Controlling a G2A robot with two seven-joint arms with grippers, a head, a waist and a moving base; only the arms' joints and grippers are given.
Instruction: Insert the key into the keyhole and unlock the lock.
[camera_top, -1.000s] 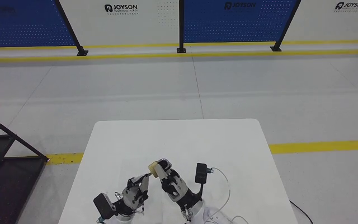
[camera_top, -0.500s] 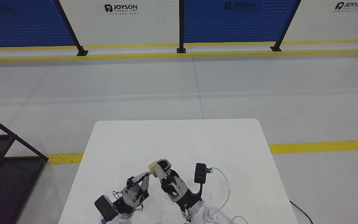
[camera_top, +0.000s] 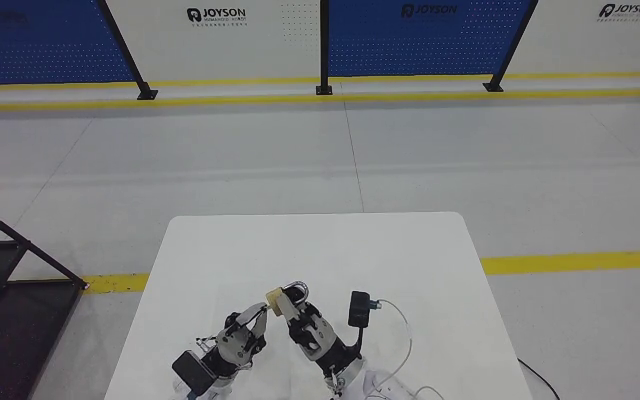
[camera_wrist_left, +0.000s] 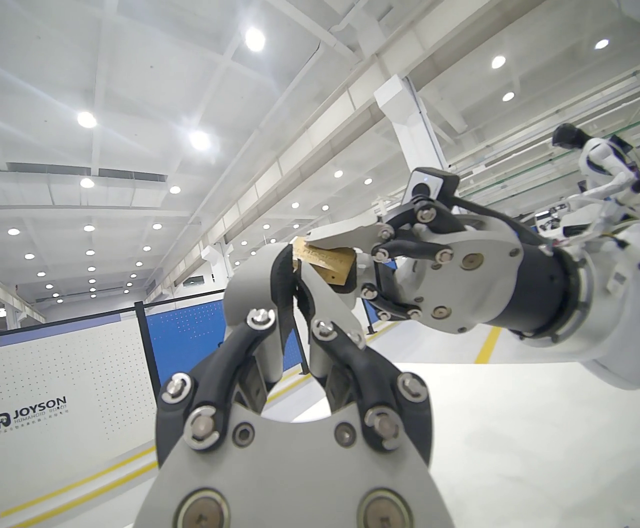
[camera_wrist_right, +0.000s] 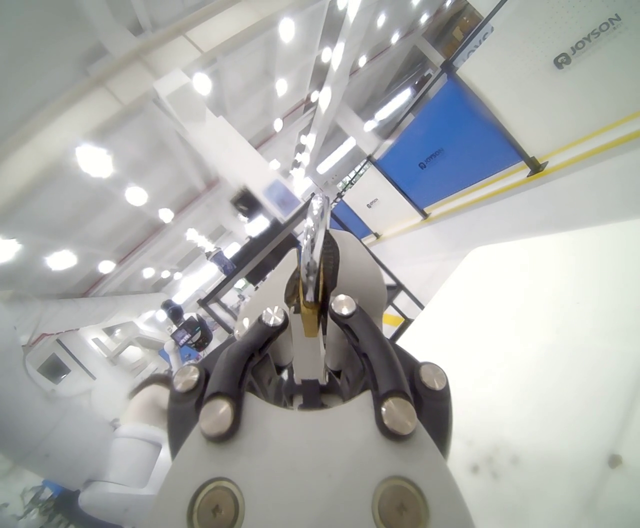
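Note:
A brass padlock (camera_top: 273, 297) with a silver shackle (camera_wrist_right: 317, 225) is held up over the near part of the white table (camera_top: 400, 250). My right gripper (camera_wrist_right: 320, 255) is shut on its body (camera_wrist_right: 310, 317), shackle pointing away from the wrist. My left gripper (camera_wrist_left: 295, 270) is shut, its tips pressed against the end of the lock (camera_wrist_left: 327, 265) opposite the right gripper (camera_wrist_left: 345, 250). The key is almost wholly hidden between the left fingers (camera_wrist_left: 260, 280). In the top view the left gripper (camera_top: 260, 312) and right gripper (camera_top: 288, 300) meet at the lock.
The table's far half and right side lie bare. A thin cable (camera_top: 402, 322) loops beside the right wrist. A black frame (camera_top: 30, 260) stands off the table's left edge. Blue and white fence panels (camera_top: 420, 35) line the floor beyond.
The left wrist has turned slightly at the lock, and the shackle's loop shows more plainly above the right fingers. Both grippers have stayed shut in the same spot.

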